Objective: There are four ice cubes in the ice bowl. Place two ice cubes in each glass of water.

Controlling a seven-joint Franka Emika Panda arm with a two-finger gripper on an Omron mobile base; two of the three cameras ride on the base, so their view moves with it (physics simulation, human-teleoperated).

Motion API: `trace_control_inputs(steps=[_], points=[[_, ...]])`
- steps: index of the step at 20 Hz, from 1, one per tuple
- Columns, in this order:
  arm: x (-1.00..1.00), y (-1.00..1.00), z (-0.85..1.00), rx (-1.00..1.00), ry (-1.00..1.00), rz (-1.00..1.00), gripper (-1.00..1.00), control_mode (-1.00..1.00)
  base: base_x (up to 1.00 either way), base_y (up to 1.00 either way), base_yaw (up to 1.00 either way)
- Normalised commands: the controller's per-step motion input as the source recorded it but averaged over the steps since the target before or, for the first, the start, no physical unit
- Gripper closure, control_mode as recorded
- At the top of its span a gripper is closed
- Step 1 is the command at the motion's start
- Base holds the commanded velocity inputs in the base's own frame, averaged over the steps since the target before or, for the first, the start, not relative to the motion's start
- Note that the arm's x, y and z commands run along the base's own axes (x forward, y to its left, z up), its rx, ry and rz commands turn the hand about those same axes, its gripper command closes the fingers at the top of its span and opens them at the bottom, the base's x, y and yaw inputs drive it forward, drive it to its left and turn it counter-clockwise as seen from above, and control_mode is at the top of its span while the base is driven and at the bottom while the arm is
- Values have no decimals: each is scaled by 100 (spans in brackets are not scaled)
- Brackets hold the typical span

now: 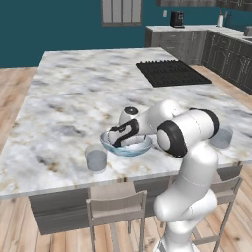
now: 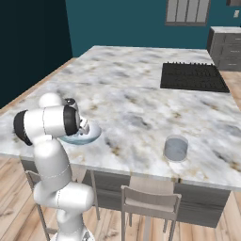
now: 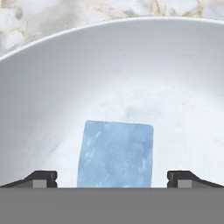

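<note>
The ice bowl (image 1: pixel 142 145) stands near the counter's front edge, and my gripper (image 1: pixel 119 141) reaches down into it. In the hand view my gripper (image 3: pixel 113 179) is open, its two fingertips (image 3: pixel 41 178) wide apart on either side of one pale blue ice cube (image 3: pixel 116 154) lying on the bowl's floor (image 3: pixel 109 57). I cannot tell if the tips touch the cube. One glass of water (image 1: pixel 96 157) stands just left of the bowl. The other glass of water (image 1: pixel 221 138) is to the right, partly behind my arm, and shows plainly in the right base view (image 2: pixel 176 148). My arm hides much of the bowl (image 2: pixel 94 132) there.
A black cooktop (image 1: pixel 172 73) is set into the marble island (image 1: pixel 74 98) at the far right. Two stools (image 1: pixel 115 202) stand under the front edge, close to my base. Dark cabinets (image 1: pixel 216 49) line the back right wall.
</note>
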Motion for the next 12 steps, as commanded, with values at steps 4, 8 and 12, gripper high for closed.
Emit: trace_control_inputs(steps=[4, 8, 12], points=[[7, 0, -1, 0, -5, -6, -100, -100, 0, 0, 0], [1, 0, 0, 0, -7, -6, -100, -100, 0, 0, 0], [0, 0, -1, 0, -5, -6, -100, -100, 0, 0, 0]])
